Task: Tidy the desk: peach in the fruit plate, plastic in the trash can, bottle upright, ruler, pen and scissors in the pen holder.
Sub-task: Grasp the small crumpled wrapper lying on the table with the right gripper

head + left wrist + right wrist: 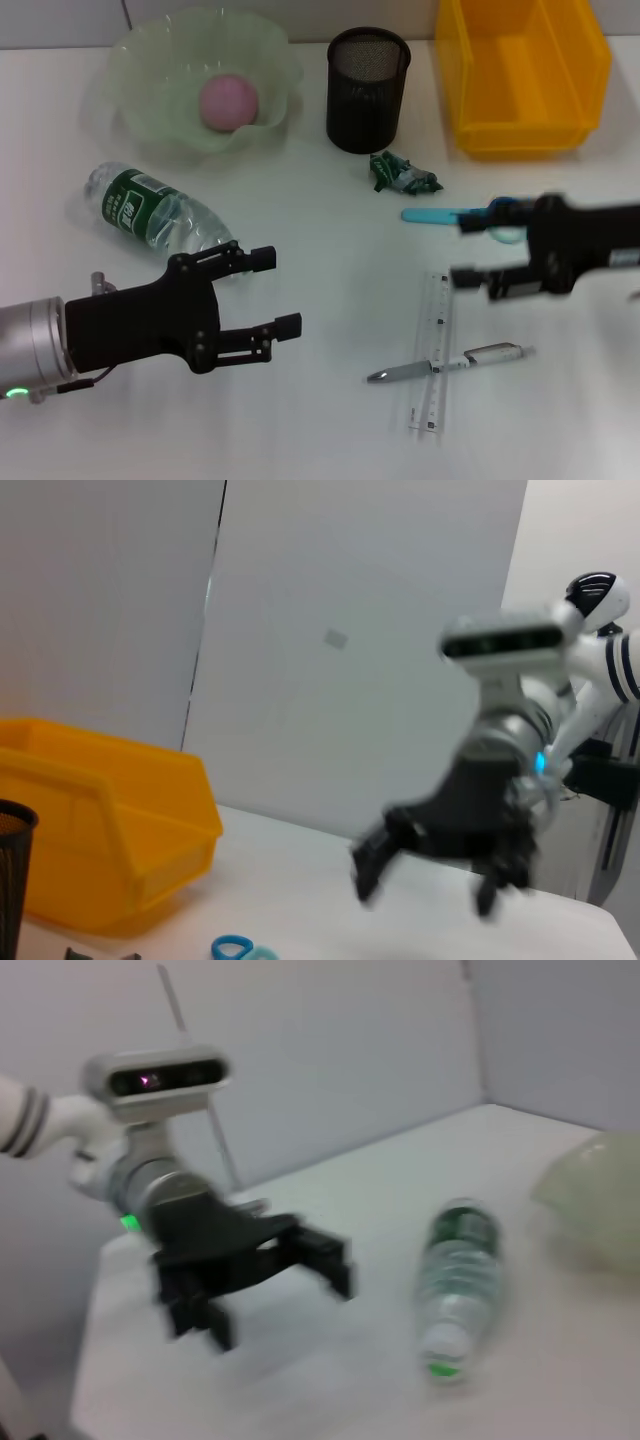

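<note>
Meanwhile peach (pixel 229 99) sits in fruit plate (pixel 150 125). Bottle (pixel 160 212) lies flat on worktop (pixel 320 420), near left gripper (pixel 276 292), jaws wide, empty. Right gripper (pixel 466 250) spread wide above scissors (pixel 450 217); ruler (pixel 432 352), pen (pixel 450 363) crossed.

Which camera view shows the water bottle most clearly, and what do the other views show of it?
The head view shows it best: the whole water bottle lies on its side on the table, just beyond the open left gripper. The right wrist view also shows the bottle lying down, but farther off. The left wrist view does not show it.
</note>
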